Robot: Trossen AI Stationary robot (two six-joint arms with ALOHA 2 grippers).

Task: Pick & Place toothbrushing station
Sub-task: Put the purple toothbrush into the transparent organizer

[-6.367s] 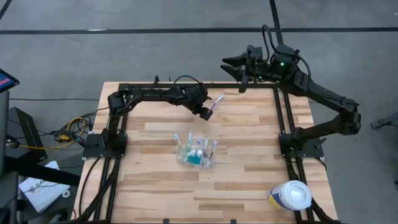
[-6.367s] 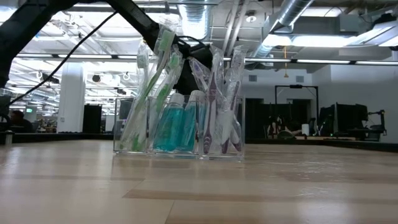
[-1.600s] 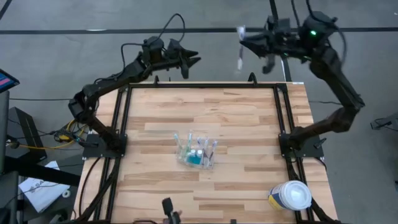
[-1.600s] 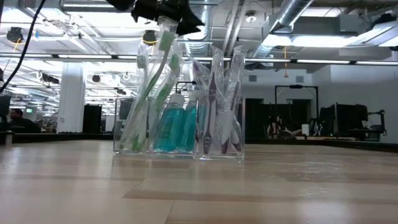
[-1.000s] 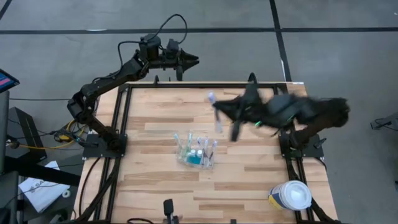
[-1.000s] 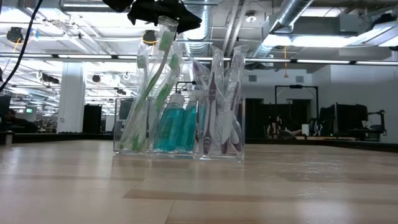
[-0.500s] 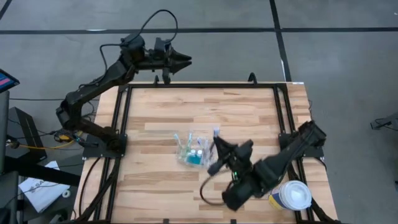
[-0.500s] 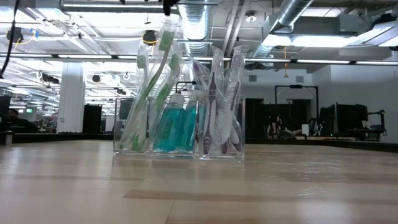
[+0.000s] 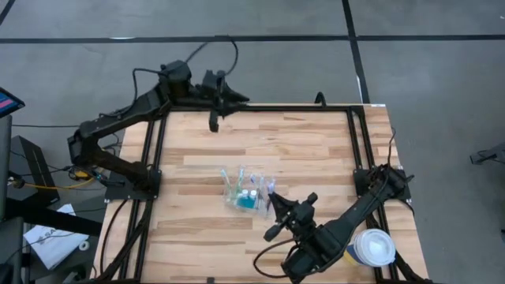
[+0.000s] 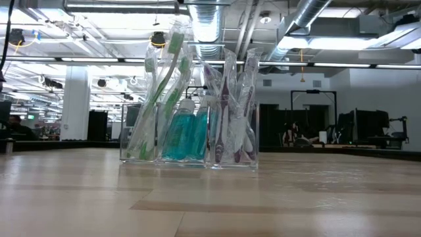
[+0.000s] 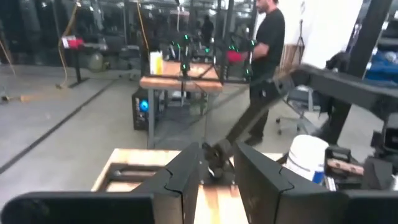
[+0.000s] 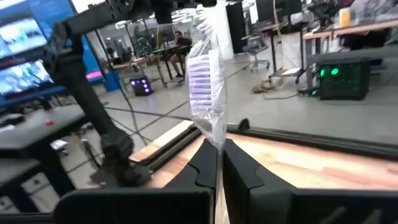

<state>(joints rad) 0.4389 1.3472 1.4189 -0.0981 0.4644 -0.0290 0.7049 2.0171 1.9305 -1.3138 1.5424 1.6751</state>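
Observation:
The toothbrushing station, a clear plastic holder [image 9: 248, 192] with wrapped toothbrushes and teal bottles, stands on its base mid-table; it also shows in the low view [image 10: 188, 141]. My right gripper [image 9: 275, 199] is at the holder's right end, shut on a plastic-wrapped, purple-bristled toothbrush [image 12: 207, 78]. My left gripper [image 9: 229, 99] is open and empty over the table's far edge; its fingers also show in the left wrist view [image 11: 217, 177]. No gripper shows in the low view. My right gripper pinches the wrapped toothbrush's handle [image 12: 217, 144] between its two fingers, the bristle head [image 12: 202, 74] standing out well beyond the fingertips. The fingers come slanting from the table's near right side. The brush is lifted clear of the table, its head [image 9: 271, 184] beside the holder's right end.
A round white-lidded tub [image 9: 370, 248] stands at the table's near right corner, close by my right arm's forearm [image 9: 339, 225]. A black frame [image 9: 252, 109] runs round the tabletop. A person stands in the room beyond, in the left wrist view [image 11: 267, 37].
My right gripper has swung with the toothbrush from over the far right part of the table toward the near edge and down, ending at the holder's right end. My left gripper has risen and moved back toward the table's far edge. The holder has stayed still.

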